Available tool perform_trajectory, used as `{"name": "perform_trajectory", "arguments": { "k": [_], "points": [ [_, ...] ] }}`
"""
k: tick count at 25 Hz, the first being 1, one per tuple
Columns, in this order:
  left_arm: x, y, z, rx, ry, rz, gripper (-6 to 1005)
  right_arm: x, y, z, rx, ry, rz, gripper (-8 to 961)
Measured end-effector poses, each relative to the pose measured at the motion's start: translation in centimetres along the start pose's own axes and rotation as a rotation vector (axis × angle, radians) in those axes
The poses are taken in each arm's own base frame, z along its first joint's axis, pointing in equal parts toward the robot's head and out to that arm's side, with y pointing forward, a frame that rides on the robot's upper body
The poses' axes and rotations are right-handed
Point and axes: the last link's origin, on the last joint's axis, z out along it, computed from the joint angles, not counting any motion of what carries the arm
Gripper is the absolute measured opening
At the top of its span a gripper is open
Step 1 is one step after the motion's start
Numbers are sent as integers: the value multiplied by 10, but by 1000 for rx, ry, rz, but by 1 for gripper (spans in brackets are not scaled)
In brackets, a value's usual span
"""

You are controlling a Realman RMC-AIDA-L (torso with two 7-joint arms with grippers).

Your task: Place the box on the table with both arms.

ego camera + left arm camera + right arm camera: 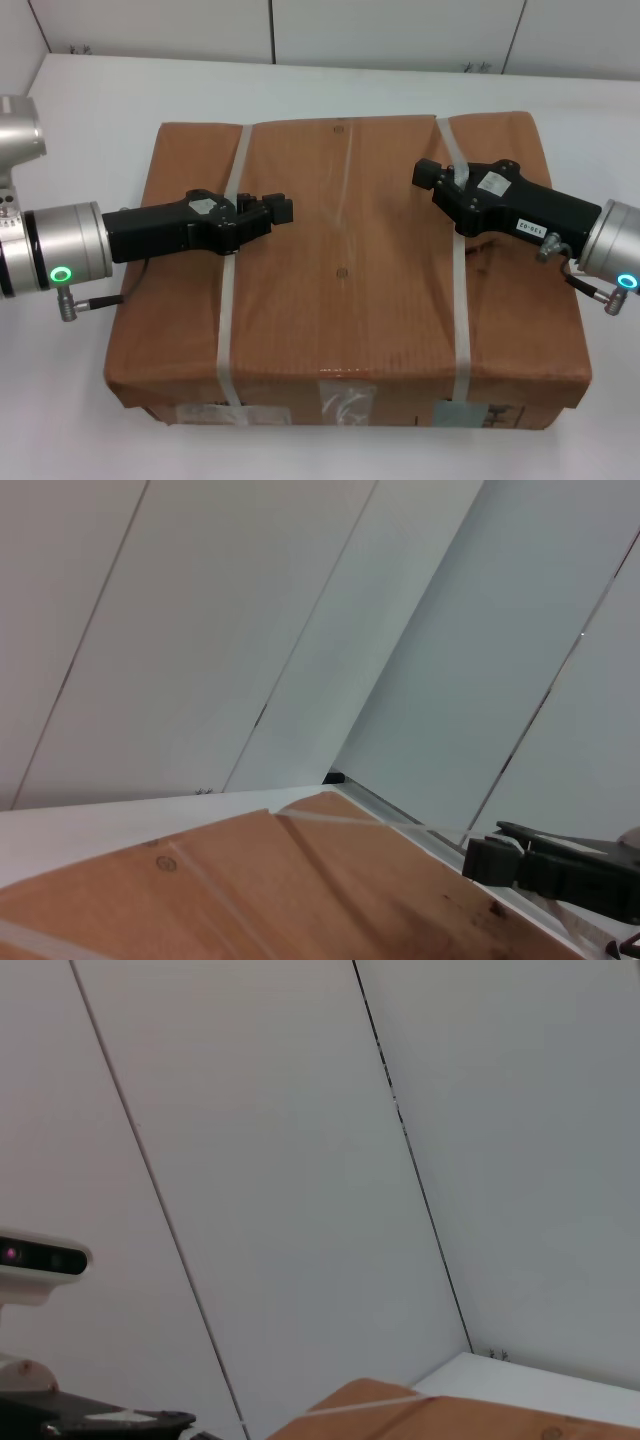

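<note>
The box (340, 300) is large, flat and brown, with two white straps and with tape and labels on its near side. It fills the middle of the head view, with the white table (100, 100) around it. My left gripper (280, 211) lies over the box top, reaching across the left strap (228, 320). My right gripper (428, 173) lies over the top at the right strap (460, 300). The box top also shows in the left wrist view (300, 880), with the right gripper (490, 860) beyond it. A box corner shows in the right wrist view (450, 1415).
White wall panels (400, 30) stand behind the table's far edge. The table also shows in the left wrist view (100, 825) and in the right wrist view (540, 1380). A white camera housing (40, 1258) shows in the right wrist view.
</note>
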Motion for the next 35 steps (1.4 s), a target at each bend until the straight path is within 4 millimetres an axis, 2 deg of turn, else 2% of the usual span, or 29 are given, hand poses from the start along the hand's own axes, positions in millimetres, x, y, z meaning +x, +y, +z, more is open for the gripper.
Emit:
{"name": "perform_trajectory", "arguments": {
  "k": [19,25,35],
  "points": [
    [-2,-3,1,26,-10,-1,145,4,-2,2,24,18,11,23],
    [-8,-12,5,97,-43,10,145,11,-4,15,61,64,7,24],
    [-29,-27,24,242,-156,49,144,21,-9,33,137,152,29,25]
  ]
}}
